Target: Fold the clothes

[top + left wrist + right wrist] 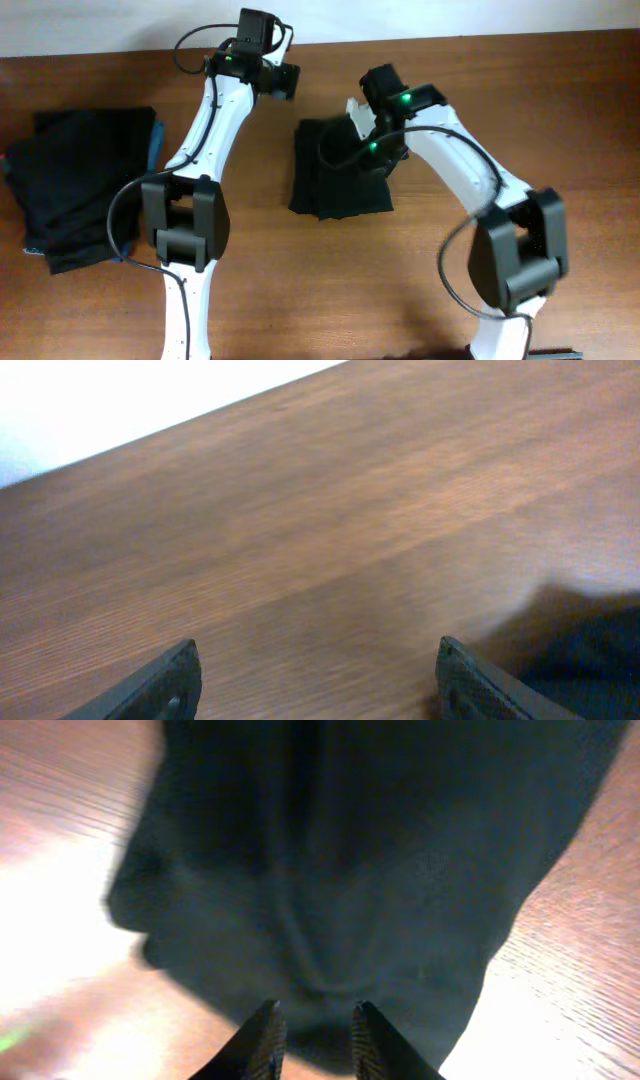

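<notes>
From overhead, a folded black garment (335, 175) lies near the middle of the table (560, 90). The right pincer (383, 152) is down over the garment's upper right part, its arm reaching in from the right. The left pincer (283, 80) sits off the garment's upper left corner, over bare wood, near the cloth but apart from it. Well apart, at the table's left edge, a dark stack (80, 190) lies with a teal-blue edge (157, 140) showing on its right side.

At the left wrist, the pincer's fingers (165, 685) stand wide apart, with nothing between them but wood grain. A bit of the black garment shows in the lower right corner, just beyond the finger on that side.

At the right wrist, the garment fills most of the view, directly ahead of and beneath the pincer. Its fingers (262, 1040) are drawn close together, with only a narrow gap and dark cloth showing in it. The picture is too blurred to tell whether they pinch a fold.
</notes>
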Action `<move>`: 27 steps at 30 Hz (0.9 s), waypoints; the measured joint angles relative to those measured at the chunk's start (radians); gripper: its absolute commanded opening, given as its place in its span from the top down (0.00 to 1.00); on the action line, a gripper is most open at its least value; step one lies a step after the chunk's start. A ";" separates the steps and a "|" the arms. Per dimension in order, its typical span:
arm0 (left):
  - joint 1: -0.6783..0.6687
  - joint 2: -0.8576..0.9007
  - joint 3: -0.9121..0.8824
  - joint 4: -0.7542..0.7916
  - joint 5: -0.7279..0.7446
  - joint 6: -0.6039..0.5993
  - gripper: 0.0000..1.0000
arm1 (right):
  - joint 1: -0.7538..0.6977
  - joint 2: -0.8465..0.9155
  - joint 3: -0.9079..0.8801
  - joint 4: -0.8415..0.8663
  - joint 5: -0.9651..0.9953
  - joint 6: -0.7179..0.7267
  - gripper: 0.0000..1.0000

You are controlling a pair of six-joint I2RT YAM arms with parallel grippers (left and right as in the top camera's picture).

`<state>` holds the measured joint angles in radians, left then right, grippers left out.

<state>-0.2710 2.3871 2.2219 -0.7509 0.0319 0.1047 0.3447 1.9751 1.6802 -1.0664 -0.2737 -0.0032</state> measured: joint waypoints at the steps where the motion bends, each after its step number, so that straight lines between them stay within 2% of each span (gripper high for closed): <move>1: -0.002 0.000 0.000 -0.001 0.031 0.000 0.25 | 0.000 -0.016 0.005 -0.011 -0.008 0.008 0.73; 5: -0.006 0.000 0.000 0.028 0.133 0.017 0.25 | 0.002 -0.046 0.010 -0.057 -0.035 0.068 0.73; 9: -0.011 0.000 0.000 0.037 0.235 0.055 0.25 | 0.016 -0.045 -0.021 -0.031 -0.043 0.150 0.73; 16: -0.012 0.076 0.000 0.044 0.400 0.099 0.26 | 0.051 -0.045 -0.174 0.124 -0.056 0.344 0.73; 20: -0.013 0.162 0.000 0.051 0.445 0.109 0.25 | 0.053 -0.044 -0.292 0.240 -0.060 0.439 0.72; 27: -0.014 0.206 0.011 -0.034 0.486 0.125 0.27 | 0.051 -0.044 -0.432 0.351 -0.042 0.494 0.72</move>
<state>-0.2855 2.5935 2.2326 -0.7845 0.5182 0.2298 0.3962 1.9312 1.2480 -0.7158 -0.3153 0.4908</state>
